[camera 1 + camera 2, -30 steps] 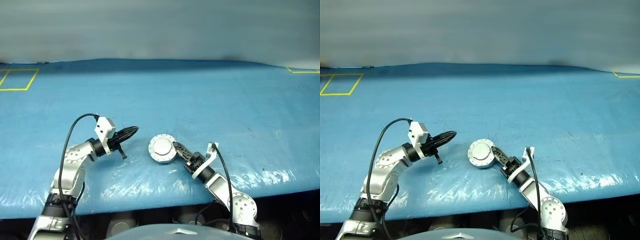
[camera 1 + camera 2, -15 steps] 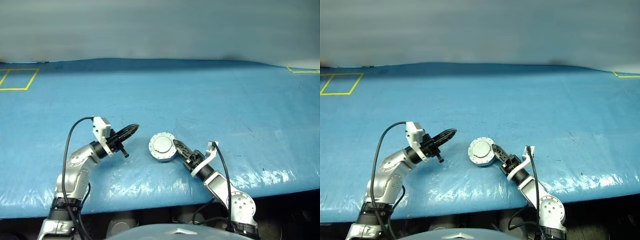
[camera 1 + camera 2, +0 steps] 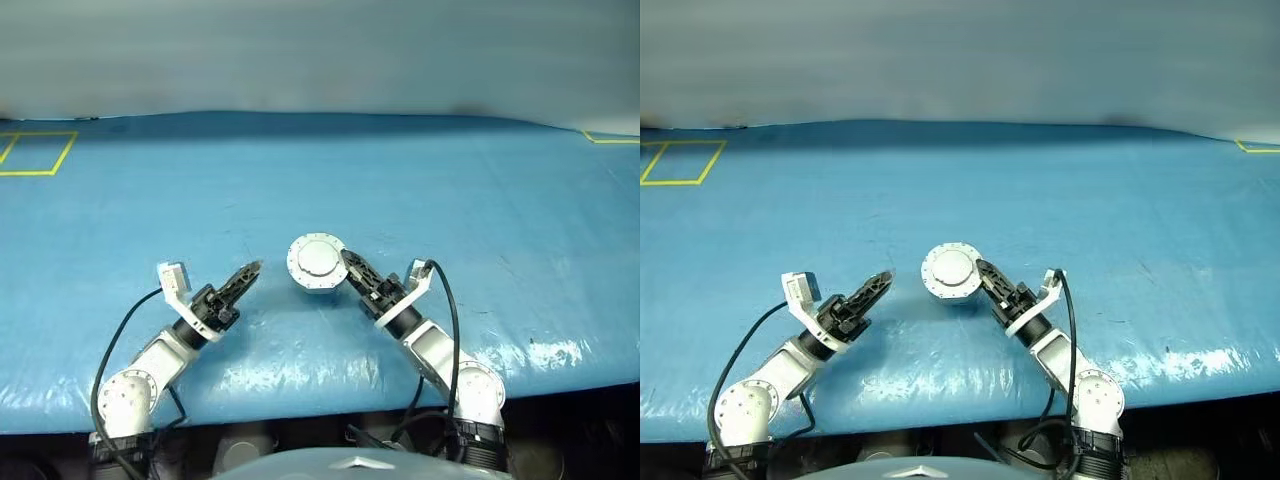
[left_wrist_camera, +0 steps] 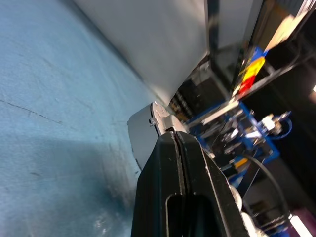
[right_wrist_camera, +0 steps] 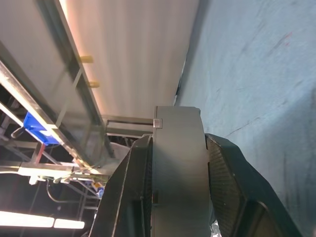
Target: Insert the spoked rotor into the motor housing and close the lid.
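Observation:
My right gripper point(image 3: 345, 262) is shut on the motor housing point(image 5: 177, 148), a short round grey puck that it grips by the rim and holds just above the blue table. Its flat grey lid point(image 3: 316, 258), with a notched rim, lies shut on the housing and faces the head camera. In the right wrist view the puck stands edge-on between both fingers point(image 5: 224, 168). My left gripper point(image 3: 252, 270) is a short way to the housing's left, shut and empty, pointing toward it. The left wrist view shows its fingers point(image 4: 173, 148) pressed together, the housing point(image 4: 144, 134) beyond them. The spoked rotor is out of view.
A crinkled blue sheet covers the table point(image 3: 400, 180). Yellow tape outlines mark its far left point(image 3: 40, 150) and far right point(image 3: 610, 138) corners. The table's front edge point(image 3: 300, 395) runs beneath both arms, behind the grippers.
My right gripper has lifted the housing off the sheet and carried it slightly left. My left arm has drawn back toward the front edge and rolled its wrist, the gripper staying shut.

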